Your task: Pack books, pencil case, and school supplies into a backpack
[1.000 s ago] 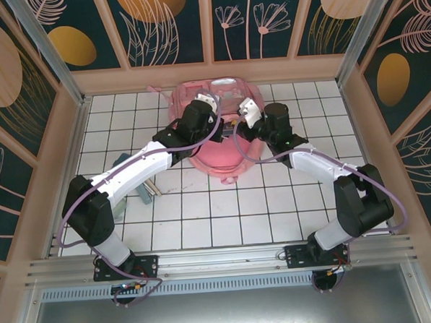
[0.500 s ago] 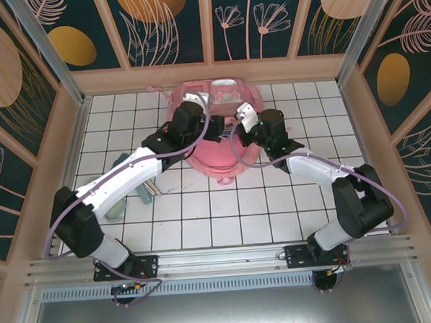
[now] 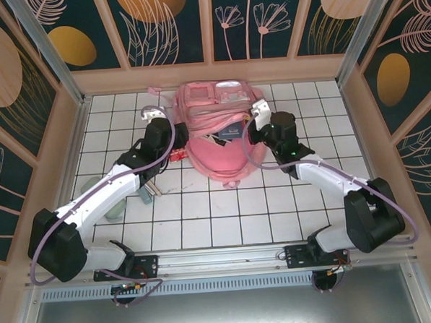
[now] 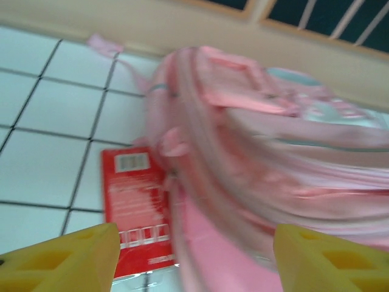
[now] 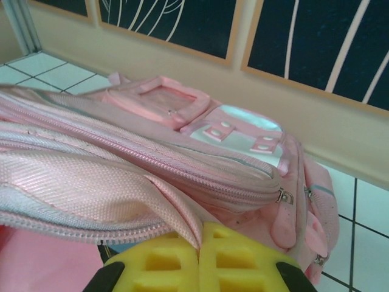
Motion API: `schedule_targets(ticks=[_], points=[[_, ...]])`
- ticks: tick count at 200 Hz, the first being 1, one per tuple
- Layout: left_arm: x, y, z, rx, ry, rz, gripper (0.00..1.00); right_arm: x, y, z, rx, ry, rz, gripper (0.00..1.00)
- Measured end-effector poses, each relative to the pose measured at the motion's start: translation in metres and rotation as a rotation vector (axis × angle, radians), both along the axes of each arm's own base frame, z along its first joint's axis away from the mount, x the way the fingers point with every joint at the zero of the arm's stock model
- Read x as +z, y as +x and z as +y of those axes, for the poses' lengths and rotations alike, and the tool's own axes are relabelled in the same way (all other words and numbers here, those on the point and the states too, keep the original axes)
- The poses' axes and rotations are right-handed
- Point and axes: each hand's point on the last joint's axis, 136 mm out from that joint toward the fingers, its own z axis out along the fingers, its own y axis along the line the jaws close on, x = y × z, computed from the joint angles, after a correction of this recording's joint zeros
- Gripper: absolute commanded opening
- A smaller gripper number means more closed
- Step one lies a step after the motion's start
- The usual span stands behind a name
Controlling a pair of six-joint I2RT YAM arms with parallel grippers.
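At the far edge of the table (image 3: pixel 225 211), about mid-width, the backpack (image 3: pixel 216 111) lies flat with its main compartment gaping toward the arms. It is the biggest item and takes up most of the far centre.

Inside the opening a dark book (image 3: pixel 226 135) shows, so at least one book looks packed. I can't tell how many more sit under it.

Right gripper (image 5: pixel 199 255): at the backpack's right side, jaws pressed together. The zip-edged flap runs straight into them, so it reads as a pinch on the flap, holding the mouth up.

Left gripper (image 4: pixel 196 243): at the backpack's left side, jaws spread wide, nothing between them. It hangs high over the gap between bag and red piece.

Not packed, toward the left edge of the table:
- a pale grey-green item (image 3: pixel 117 208), near the left arm, well apart from the bag
- a small teal item (image 3: pixel 146 195), just beside it, partly under the arm
- a red rectangular piece (image 4: pixel 135 207) with white marks, flat on the tiles, touching or tucked just under the bag's left edge

Judgement: packing is partway. Bag open, book(s) in, loose supplies on the table. The red piece looks like the next pick, since the open jaws are right by it. The zip is not closed.
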Motion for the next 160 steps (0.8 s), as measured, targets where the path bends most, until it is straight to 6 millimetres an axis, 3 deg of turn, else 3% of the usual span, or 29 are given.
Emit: schedule_targets(ticks=[39, 92, 121, 160], points=[[-0.066, 0.018, 0.04, 0.129, -0.03, 0.142, 0.52, 0.01, -0.004, -0.007, -0.031, 0.024, -0.015, 0.0], [-0.154, 0.033, 0.05, 0.174, -0.065, 0.332, 0.46, 0.009, -0.005, -0.009, -0.041, 0.031, -0.01, 0.0], [-0.18, 0.038, 0.047, 0.162, -0.114, 0.381, 0.53, 0.009, -0.004, -0.009, -0.043, 0.036, -0.008, 0.0], [-0.198, 0.041, 0.04, 0.132, -0.131, 0.41, 0.5, 0.009, -0.004, -0.01, -0.045, 0.038, -0.007, 0.0]])
